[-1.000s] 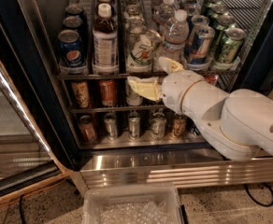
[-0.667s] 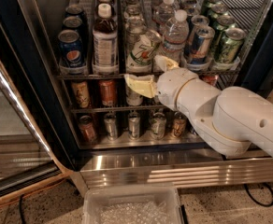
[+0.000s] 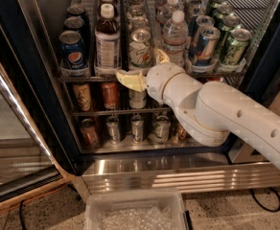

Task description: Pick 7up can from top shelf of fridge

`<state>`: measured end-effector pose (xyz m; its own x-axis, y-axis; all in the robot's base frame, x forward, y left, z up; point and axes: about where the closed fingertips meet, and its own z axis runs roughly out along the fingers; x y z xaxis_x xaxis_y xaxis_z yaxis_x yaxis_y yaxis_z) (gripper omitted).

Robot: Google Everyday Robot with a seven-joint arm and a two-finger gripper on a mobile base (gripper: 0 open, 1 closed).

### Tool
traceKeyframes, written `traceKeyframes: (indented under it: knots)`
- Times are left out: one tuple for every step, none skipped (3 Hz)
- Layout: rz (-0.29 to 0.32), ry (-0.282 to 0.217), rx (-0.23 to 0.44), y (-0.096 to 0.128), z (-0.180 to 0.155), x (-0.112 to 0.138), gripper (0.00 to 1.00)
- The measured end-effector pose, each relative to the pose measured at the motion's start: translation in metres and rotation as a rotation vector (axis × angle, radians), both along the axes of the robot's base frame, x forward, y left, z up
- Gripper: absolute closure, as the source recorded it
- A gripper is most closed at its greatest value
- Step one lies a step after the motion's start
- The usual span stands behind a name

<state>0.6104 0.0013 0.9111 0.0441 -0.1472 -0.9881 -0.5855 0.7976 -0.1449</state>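
Observation:
The 7up can, white with green print and a silver top, stands at the front of a middle lane on the top shelf of the fridge. My gripper is open right in front of it, at the level of the shelf's front rail. One yellowish finger points left below the can's base. The other finger sits at the can's lower right. The white arm comes in from the right and hides part of the shelves below.
On the top shelf are Pepsi cans, a brown-drink bottle, water bottles, a blue and red can and green cans. Smaller cans fill the lower shelves. The glass door stands open at left. A clear bin lies on the floor.
The gripper has moved left, closer to the 7up can. The 7up can now stands more upright; most of the other cans and bottles have not moved.

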Motion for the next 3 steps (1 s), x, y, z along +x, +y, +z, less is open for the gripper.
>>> traceKeyframes:
  knots:
    - [0.000,0.000,0.000,0.0001,0.0000,0.0000,0.30]
    - [0.000,0.000,0.000,0.0000,0.0001,0.0001,0.30]
    - [-0.024,-0.021,-0.012,-0.0044,0.0035,0.0090,0.30]
